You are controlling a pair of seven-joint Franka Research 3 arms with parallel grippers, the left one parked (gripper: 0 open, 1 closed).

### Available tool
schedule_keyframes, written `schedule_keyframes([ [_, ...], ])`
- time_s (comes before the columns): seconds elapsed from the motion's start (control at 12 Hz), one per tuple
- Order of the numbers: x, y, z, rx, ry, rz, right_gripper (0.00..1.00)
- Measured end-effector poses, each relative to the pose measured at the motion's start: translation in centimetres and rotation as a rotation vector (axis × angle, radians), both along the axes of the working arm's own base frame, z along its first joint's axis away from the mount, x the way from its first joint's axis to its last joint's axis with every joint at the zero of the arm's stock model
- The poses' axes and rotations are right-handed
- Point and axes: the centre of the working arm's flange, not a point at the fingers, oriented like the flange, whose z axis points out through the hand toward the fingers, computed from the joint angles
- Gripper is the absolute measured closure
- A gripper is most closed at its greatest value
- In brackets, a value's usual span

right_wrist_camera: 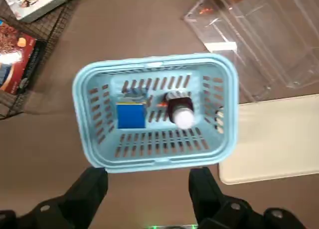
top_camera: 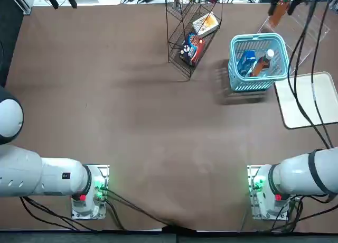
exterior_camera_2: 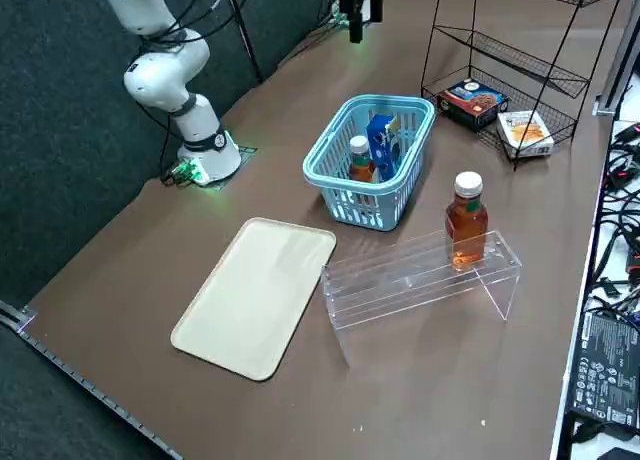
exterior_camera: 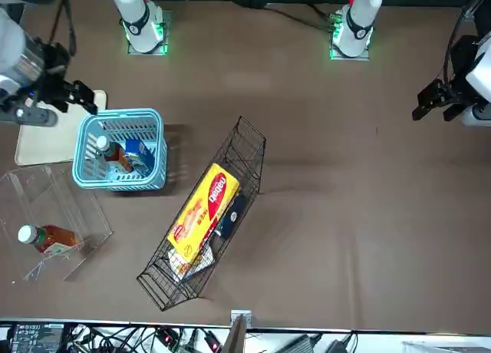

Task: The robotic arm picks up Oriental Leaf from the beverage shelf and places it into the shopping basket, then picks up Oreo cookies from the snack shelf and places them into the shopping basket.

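From where I stand, the Oreo cookies (exterior_camera_2: 382, 143), a bright blue pack, are inside the shopping basket (right_wrist_camera: 159, 165), standing more or less upright. Near them, in the same basket, is the Oriental Leaf (exterior_camera_2: 361, 161), its white cap up and its body leaning; whether it touches the pack, I cannot tell from every side. So both things that the task names are already in their place, and I judge the work to be finished, or almost.

Just outside the basket, the right gripper (right_wrist_camera: 149, 184) hangs raised on the robot's side of it. Its fingers are spread apart with nothing between them, so both goods are released. What is left, in my opinion, is only to bring the robotic arm (exterior_camera_2: 190, 80) away, with care not to knock the basket's rim.

Beside the basket there is the clear beverage shelf (exterior_camera_2: 400, 280), on which one more bottle of tea (exterior_camera_2: 466, 225) stands; the task seems not to need it. A cream tray (exterior_camera_2: 250, 300) lies flat on the tabletop (exterior_camera: 337, 215) near by. On the other side, the black wire snack shelf (exterior_camera_2: 520, 65) carries a yellow pack (exterior_camera: 203, 213), a dark box with red (exterior_camera_2: 472, 101) and a white box (exterior_camera_2: 526, 133).
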Motion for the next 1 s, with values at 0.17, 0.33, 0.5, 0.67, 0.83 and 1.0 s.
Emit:
schedule_keyframes([
  [0.17, -0.4, -2.7, 0.9, 0.004, -0.004, -0.001, 0.0],
  [0.33, -0.4, -4.3, 1.0, 0.006, -0.005, -0.002, 0.0],
  [0.5, -0.4, -5.0, 0.8, 0.007, -0.002, -0.008, 0.0],
  [0.67, -0.4, -4.9, 0.7, 0.007, -0.003, -0.006, 0.0],
  [0.83, -0.3, -4.8, 0.7, 0.007, -0.007, -0.005, 0.0],
  [1.0, -0.3, -4.7, 0.6, 0.007, -0.008, -0.003, 0.0],
])
